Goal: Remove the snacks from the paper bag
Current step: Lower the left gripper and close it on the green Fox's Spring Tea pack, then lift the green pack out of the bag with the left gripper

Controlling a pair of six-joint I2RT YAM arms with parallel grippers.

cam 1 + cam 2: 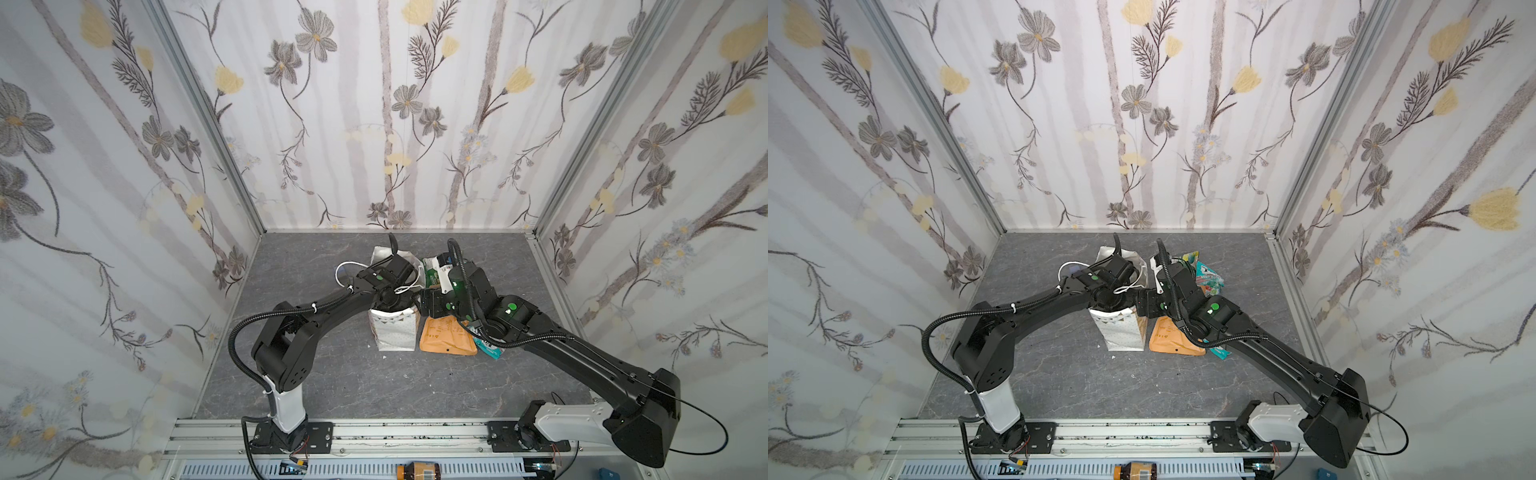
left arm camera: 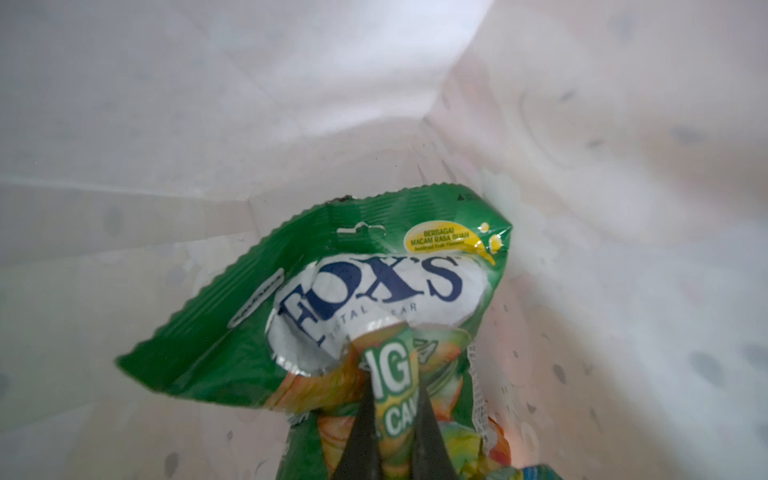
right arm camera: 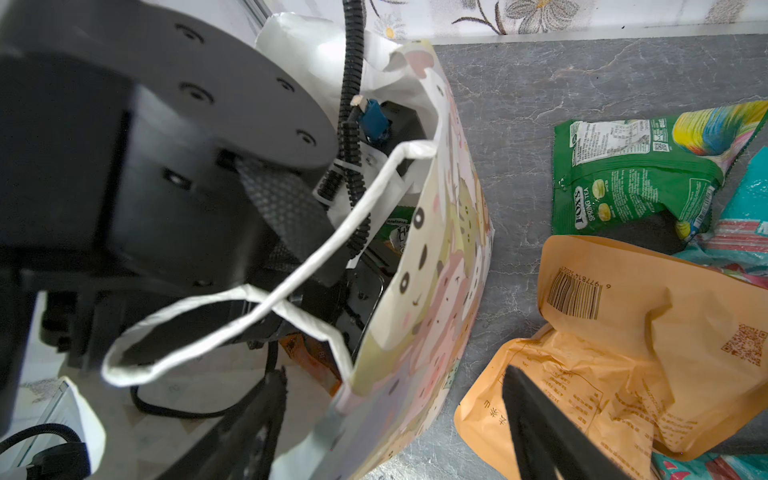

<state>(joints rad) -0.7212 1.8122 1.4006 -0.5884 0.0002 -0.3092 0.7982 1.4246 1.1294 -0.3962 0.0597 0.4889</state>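
Left gripper point(image 2: 392, 399) inside paper bag point(image 1: 395, 332), jaws pinching thin fold of green FOX'S packet point(image 2: 332, 266) — could slip or snag rim on lift. Right gripper point(image 3: 392, 372) jaws spread astride bag wall; orange pouch point(image 3: 623, 332) already out, bag's 3 o'clock.

The black left arm point(image 1: 328, 305) bends its wrist steeply downward, left gripper point(image 2: 392, 376) pinched tight, while the black right arm point(image 1: 582, 353) reaches beside it, right gripper point(image 3: 395, 372) spread wide.

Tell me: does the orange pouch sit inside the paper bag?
No, the orange pouch lies flat on the table beside the paper bag, fully outside it.
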